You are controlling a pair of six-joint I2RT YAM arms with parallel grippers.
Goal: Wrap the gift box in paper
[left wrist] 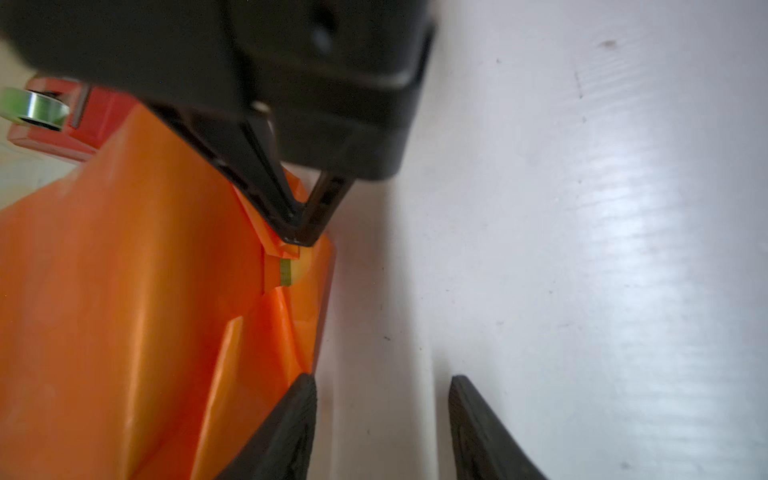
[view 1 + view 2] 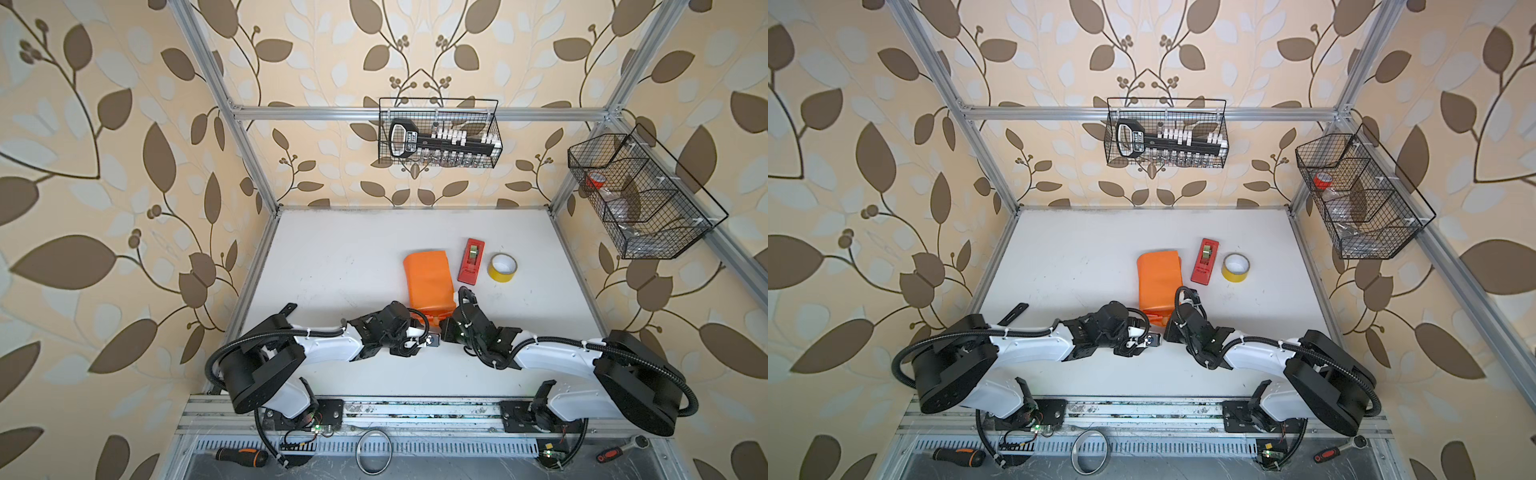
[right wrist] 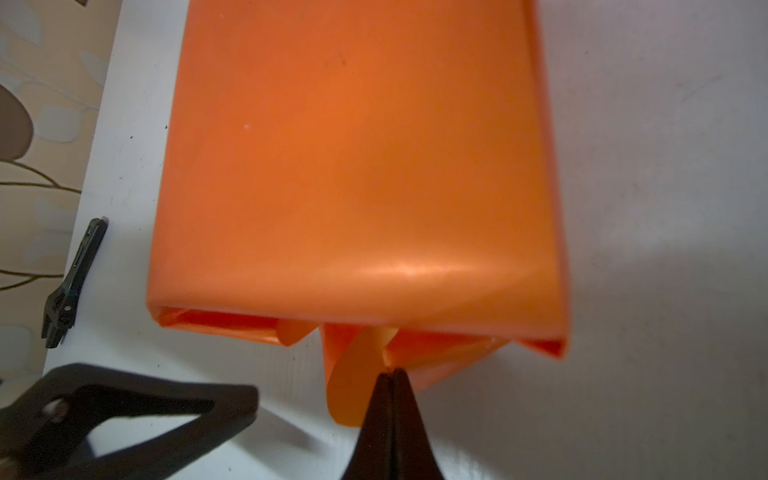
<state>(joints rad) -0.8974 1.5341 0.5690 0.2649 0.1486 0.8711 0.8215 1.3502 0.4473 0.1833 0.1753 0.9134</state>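
Orange paper (image 2: pixel 428 282) sleeves the gift box (image 1: pixel 286 272), lying on the counter (image 2: pixel 332 257) just left of the red tape dispenser (image 2: pixel 471 261). At its near end the right hand (image 3: pixel 390 374) pinches a paper flap. The left hand (image 1: pixel 381 380) is half-spread and empty, one finger against the paper.

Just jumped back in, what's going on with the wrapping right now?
The paper is folded around the gift box, of which only a green sliver shows at the near end. The right gripper is shut on a loose flap at that end. The left gripper is open beside it, holding nothing. The end is not yet folded flat. The red tape dispenser and yellow tape roll lie untouched nearby.
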